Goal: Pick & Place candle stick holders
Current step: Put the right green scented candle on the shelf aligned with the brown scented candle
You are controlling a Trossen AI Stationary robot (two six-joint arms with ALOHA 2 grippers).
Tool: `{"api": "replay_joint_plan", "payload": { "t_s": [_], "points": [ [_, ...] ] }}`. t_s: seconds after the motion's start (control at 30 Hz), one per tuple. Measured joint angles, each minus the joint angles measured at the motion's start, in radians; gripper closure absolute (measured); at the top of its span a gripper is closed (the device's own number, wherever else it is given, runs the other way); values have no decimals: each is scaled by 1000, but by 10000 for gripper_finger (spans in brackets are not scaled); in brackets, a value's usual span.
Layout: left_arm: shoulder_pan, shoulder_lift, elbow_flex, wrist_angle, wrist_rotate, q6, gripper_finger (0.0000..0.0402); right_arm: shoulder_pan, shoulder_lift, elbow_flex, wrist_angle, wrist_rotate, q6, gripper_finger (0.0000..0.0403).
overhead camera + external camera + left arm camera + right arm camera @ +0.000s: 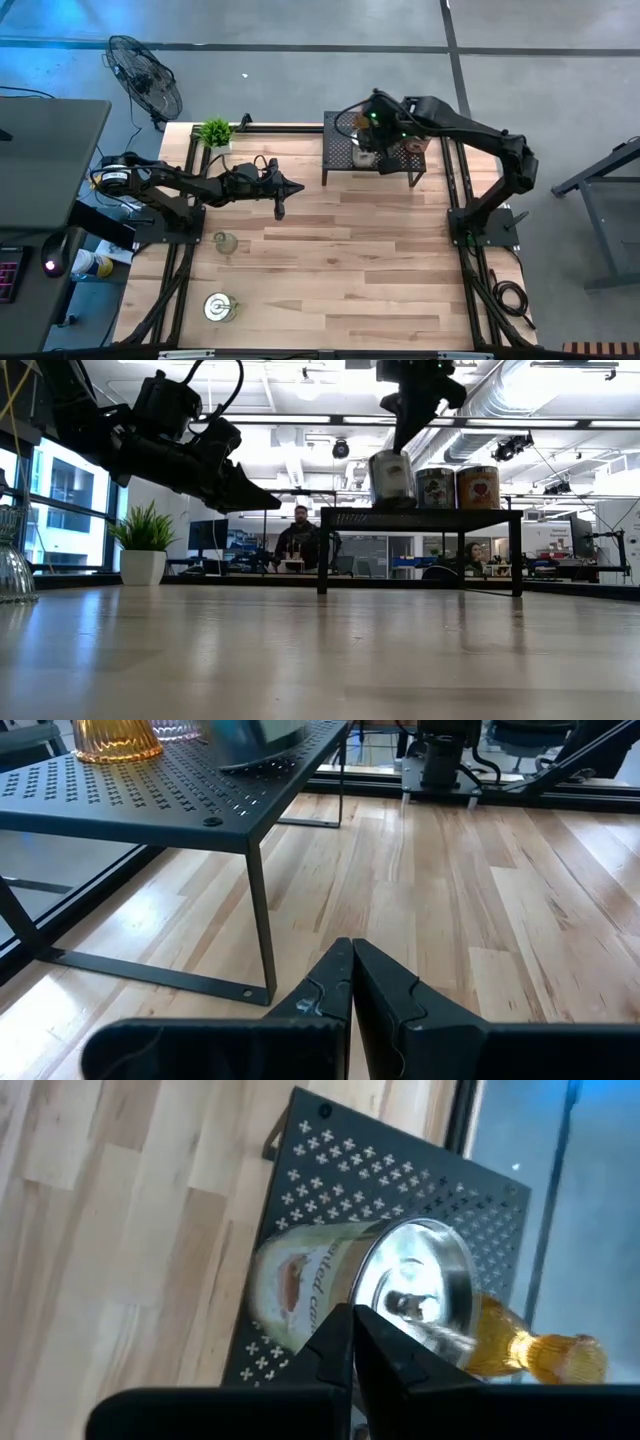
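Tin candle [415, 1285] sits on rack [400, 1170]; right gripper [354, 1330] above it, fingers clenched, empty. Retreat vertically, avoiding amber holder [540, 1352]. Left gripper [352, 982] clenched over desk [380, 280].

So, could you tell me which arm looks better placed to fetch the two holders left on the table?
Left, I'd say. Its claw hangs shut near the glass holder and silver holder, while the right claw is over the rack.
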Motion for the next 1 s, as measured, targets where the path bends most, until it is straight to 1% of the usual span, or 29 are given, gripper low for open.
{"api": "replay_joint_plan", "payload": {
  "t_s": [0.3,0.47,0.63,0.77,0.87,1.0],
  "points": [
    [0,0,0,0,0,0,396,0,13,0,-4,4,4,401],
    [0,0,0,0,0,0,396,-9,14,0,-12,18,34,401],
    [0,0,0,0,0,0,396,-15,14,0,61,29,94,401],
    [0,0,0,0,0,0,396,-51,23,0,72,34,151,402],
    [0,0,0,0,0,0,396,-86,40,0,32,37,192,402],
    [0,0,0,0,0,-1,396,-112,60,0,31,52,207,402]
  ]
}}
